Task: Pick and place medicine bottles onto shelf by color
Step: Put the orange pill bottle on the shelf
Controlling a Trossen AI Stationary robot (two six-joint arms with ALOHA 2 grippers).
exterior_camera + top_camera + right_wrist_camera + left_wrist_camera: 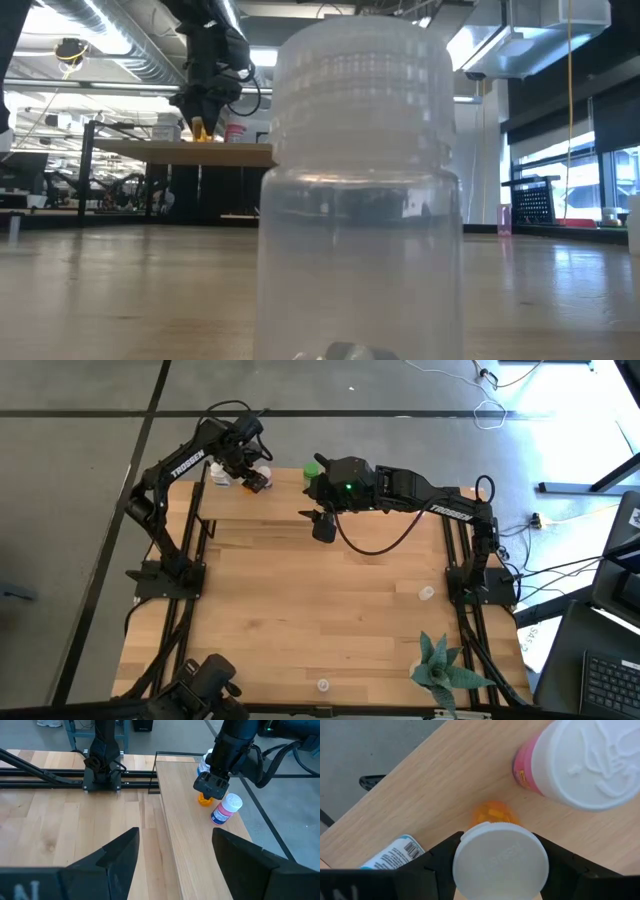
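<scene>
My left gripper (256, 479) (498, 856) is over the far left end of the light wood shelf (262, 510) and is shut on an orange bottle (203, 799) with a white cap. A pink bottle (575, 762) (225, 808) stands on its base on the shelf right beside it. A white bottle with a blue label (394, 853) is next to them. A green bottle (313, 470) stands on the shelf farther right. My right gripper (322, 526) (175, 836) hovers open over the shelf's near edge, holding nothing. My left gripper pinches the orange bottle by its white cap (470, 870), one finger on each side. The fingers (440, 857) come from above, pointing down. The bottle is upright below them, its orange body (492, 813) close over the shelf; whether its base rests there I cannot tell.
A clear bottle (360, 180) stands on the table right in front of the low camera and fills that view. Two more small bottles (427, 593) (323, 684) sit loose on the tabletop. A green spiky plant (440, 670) stands at the near right corner.
</scene>
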